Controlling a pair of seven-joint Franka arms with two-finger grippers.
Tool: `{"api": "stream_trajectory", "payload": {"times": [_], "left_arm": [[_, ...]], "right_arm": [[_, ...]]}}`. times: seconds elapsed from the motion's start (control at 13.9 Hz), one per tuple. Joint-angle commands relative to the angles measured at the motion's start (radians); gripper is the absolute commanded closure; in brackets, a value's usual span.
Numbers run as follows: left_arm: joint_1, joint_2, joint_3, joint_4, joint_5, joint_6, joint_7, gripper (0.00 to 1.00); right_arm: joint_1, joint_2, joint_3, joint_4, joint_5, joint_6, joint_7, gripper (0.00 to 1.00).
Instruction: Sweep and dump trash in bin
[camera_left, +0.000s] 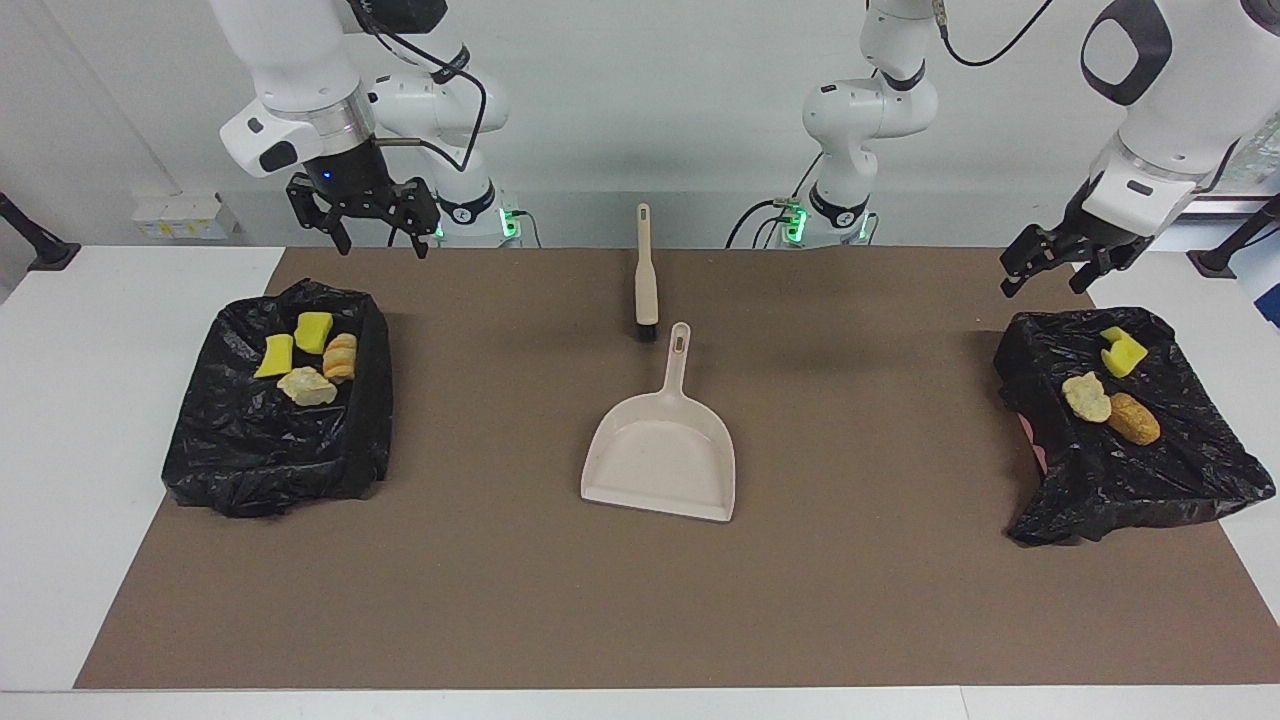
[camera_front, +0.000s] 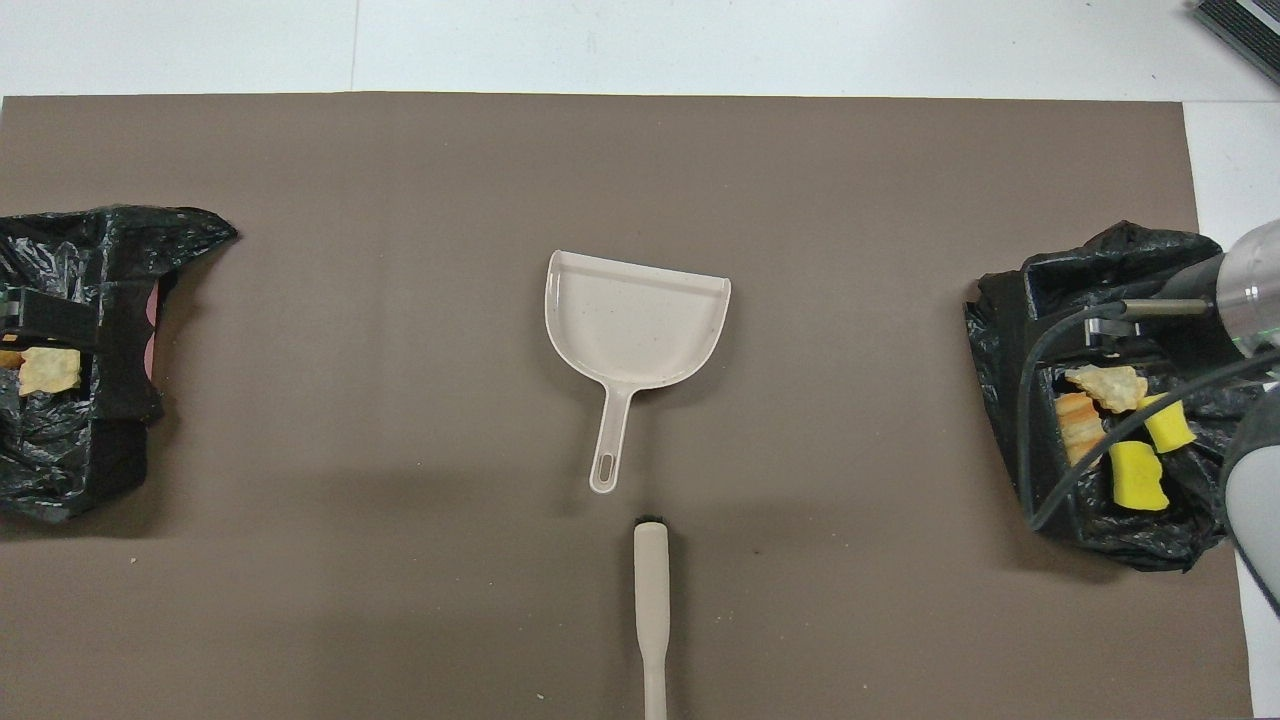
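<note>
The trash lies in two black-bagged bins. The bin (camera_left: 270, 450) at the right arm's end holds two yellow sponge chunks (camera_left: 313, 330) and two crusty lumps (camera_left: 306, 386). The bin (camera_left: 1140, 470) at the left arm's end holds a yellow chunk (camera_left: 1122, 350), a pale lump (camera_left: 1087, 397) and a brown lump (camera_left: 1133, 418). A beige dustpan (camera_left: 660, 450) and a brush (camera_left: 646, 285) lie mid-mat, untouched. My left gripper (camera_left: 1047, 272) hangs open and empty, high above its bin. My right gripper (camera_left: 380, 238) waits open and empty, above its bin's edge nearest the robots.
A brown mat (camera_left: 500, 600) covers most of the white table (camera_left: 90, 400). In the overhead view the right arm's wrist (camera_front: 1240, 285) and cable cover part of that bin (camera_front: 1000, 330). The dustpan (camera_front: 635, 325) points its handle at the brush (camera_front: 650, 590).
</note>
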Motion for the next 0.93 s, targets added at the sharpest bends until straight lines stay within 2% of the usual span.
{"api": "stream_trajectory", "payload": {"times": [0.0, 0.86], "left_arm": [[0.0, -0.017, -0.009, 0.051, 0.017, -0.103, -0.007, 0.0], [-0.011, -0.033, -0.014, 0.045, 0.015, -0.111, -0.01, 0.0]], "right_arm": [[-0.011, -0.014, 0.001, -0.013, 0.019, -0.005, -0.02, 0.0], [-0.011, -0.014, 0.001, -0.014, 0.019, -0.003, -0.02, 0.0]]}}
